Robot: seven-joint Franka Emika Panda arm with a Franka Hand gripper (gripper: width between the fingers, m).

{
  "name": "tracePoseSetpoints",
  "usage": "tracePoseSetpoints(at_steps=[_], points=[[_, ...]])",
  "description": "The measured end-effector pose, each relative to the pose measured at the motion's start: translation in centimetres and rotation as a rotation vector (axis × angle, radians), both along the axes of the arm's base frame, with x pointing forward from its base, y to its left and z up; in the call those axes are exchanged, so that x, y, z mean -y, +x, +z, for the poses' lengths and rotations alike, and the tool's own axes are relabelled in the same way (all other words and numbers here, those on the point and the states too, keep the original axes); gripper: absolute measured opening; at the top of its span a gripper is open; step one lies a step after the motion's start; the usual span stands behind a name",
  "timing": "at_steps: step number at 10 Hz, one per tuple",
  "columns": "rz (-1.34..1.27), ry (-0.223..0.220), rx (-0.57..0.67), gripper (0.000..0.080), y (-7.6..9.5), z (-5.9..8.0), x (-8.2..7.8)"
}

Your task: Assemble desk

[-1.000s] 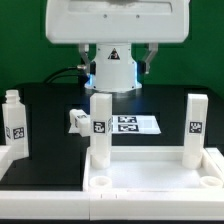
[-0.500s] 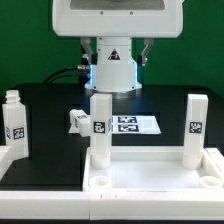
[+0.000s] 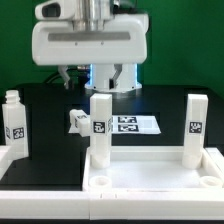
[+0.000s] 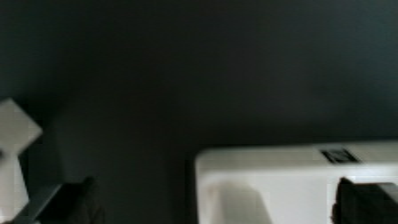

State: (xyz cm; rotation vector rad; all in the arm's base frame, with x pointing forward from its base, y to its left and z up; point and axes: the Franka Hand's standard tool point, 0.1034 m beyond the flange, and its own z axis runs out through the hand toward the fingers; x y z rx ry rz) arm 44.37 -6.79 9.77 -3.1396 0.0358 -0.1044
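Note:
The white desk top (image 3: 150,180) lies at the front, rimmed like a tray. Two white tagged legs stand upright in its far corner sockets, one (image 3: 100,128) on the exterior view's left and one (image 3: 195,128) on its right. A third leg (image 3: 14,122) stands loose at the far left. A fourth (image 3: 78,120) lies on the black table behind the desk top. My gripper (image 3: 92,76) hangs high above the back of the table, open and empty. In the wrist view its dark fingertips (image 4: 71,200) stand far apart over the black table and a blurred white corner (image 4: 285,180).
The marker board (image 3: 132,124) lies flat behind the desk top. The white robot base (image 3: 108,72) with blue light stands at the back. A white edge (image 4: 15,130) shows at the side of the wrist view. The table is black.
The hand has swung toward the exterior view's left and dropped lower in the picture. The desk top and legs have not moved.

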Motion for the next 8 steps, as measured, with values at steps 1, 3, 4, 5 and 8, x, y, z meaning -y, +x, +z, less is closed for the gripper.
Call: tracePoseSetpoints(at_steps=[1, 3, 4, 5, 8], points=[[-0.002, 0.001, -0.012, 0.0649, -0.5, -0.8, -0.2], [-0.003, 0.001, -0.005, 0.0649, -0.2, -0.4, -0.2], [0.001, 0.009, -0.015, 0.0649, -0.5, -0.5, 0.0], [-0.008, 0.028, -0.040, 0.0649, -1.6, -1.2, 0.7], [-0.032, 0.021, -0.147, 0.0649, -5.6, -6.2, 1.3]])
